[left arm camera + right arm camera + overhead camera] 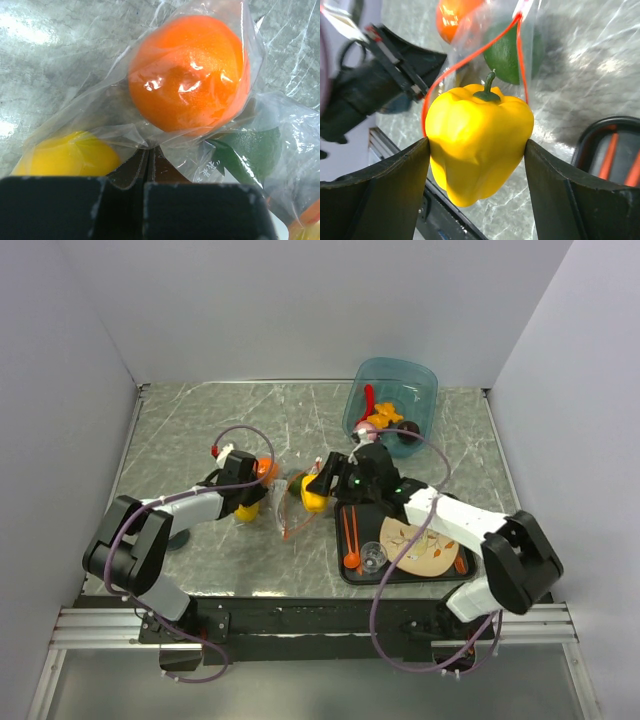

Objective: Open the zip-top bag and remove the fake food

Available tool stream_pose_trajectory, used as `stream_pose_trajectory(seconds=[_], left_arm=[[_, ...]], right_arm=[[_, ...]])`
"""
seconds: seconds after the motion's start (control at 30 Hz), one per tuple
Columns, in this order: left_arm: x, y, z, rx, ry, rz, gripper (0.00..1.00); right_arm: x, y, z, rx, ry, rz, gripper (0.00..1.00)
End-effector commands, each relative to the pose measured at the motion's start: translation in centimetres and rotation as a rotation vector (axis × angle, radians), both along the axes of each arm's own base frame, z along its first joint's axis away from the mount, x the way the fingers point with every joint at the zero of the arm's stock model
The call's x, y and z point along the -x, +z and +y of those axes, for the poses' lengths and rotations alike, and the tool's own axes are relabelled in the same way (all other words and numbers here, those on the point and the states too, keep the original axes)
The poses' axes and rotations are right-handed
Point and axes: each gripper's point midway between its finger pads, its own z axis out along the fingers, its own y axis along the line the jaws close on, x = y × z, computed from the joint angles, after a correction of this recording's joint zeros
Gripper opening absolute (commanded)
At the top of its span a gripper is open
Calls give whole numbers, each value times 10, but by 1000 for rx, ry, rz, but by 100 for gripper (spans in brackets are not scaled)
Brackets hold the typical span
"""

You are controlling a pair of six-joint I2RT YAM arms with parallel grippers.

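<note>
Here the right pincer grasps a yellow pepper, one piece of the fake food, with a finger pressed against each of its sides and its green stem pointing away from the wrist. Just behind the pepper stands the open mouth of the zip-top bag, its orange-red zip strip curving in a loop around the stem end; whether the pepper is fully clear of that mouth I cannot tell.

The left pincer is clenched, with a fold of the bag's clear film pinched between its fingers at the other end. Inside the bag, just past those fingers, sit an orange, a yellow piece and a green piece, all under wrinkled plastic.

The bag lies near the middle of the grey desk, between the two pincers. To the right, near the right arm, is a black tray carrying a plate and thin orange sticks. At the back of the desk a translucent blue tub holds more toy pieces.
</note>
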Motion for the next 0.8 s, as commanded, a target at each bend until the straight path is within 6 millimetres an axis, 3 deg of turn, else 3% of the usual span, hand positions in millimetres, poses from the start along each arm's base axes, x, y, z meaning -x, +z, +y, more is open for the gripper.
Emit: stream_pose_trajectory(seconds=[0.0,0.1,0.13,0.23,0.3,0.37,0.53,0.57,0.67,0.77], left_arm=[[3,6,2,1,-9,-2,1],[2,10,0,7,-15,-9,1],[2,11,0,7,-17,-12,1],[2,14,-2,14,-29,-18,1],[1,19,-4,19,-42,-30,1],[0,24,-10,32,-76,-37,2],[-1,41,-21,57,-131,-67,4],[-1,43,-23,59,-141,-71,5],[2,51,-31,71,-196,-72,13],[2,63,-35,63,-226,-82,23]], right_arm=[[-3,37,-19,-58,-7,-80,39],[-22,51,-48,-66,-79,-111,41],[-37,54,-67,-68,-131,-116,41],[-70,66,-97,-44,-221,-148,41],[-104,71,-127,-5,-323,-169,42],[-139,64,-158,27,-449,-158,42],[-202,51,-203,46,-620,-128,44],[-221,46,-213,52,-651,-118,47],[-250,34,-220,59,-660,-88,62],[-261,31,-219,83,-639,-73,83]])
